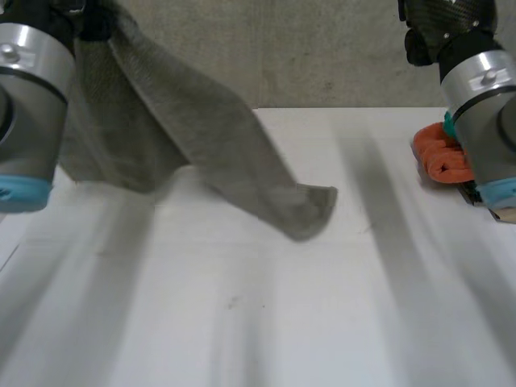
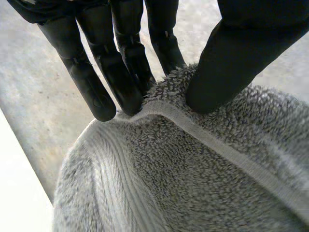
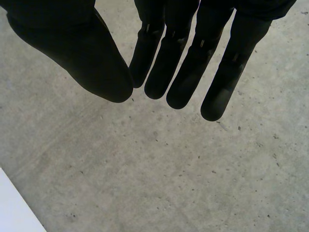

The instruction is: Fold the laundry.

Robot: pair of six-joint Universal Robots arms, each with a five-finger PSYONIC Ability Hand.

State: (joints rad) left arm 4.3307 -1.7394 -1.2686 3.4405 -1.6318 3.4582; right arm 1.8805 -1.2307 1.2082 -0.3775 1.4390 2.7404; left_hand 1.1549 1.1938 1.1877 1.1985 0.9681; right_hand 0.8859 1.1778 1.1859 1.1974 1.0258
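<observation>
While L hand pinches grey towel — wrist view — R hand fingers hang straight.

Grey arms, light-blue caps, black fingers

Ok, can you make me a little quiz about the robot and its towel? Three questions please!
1. True or false: the right hand is holding the grey towel.
2. Where does the left hand pinch the grey towel? A: on its hemmed edge. B: in its middle. C: nowhere, it only hovers above.
3. Fill the gap: the bunched cloth on the table beside the right arm is ____ in colour.

Key: 1 false, its fingers are straight and hold nothing; 2 A; 3 orange.
</observation>
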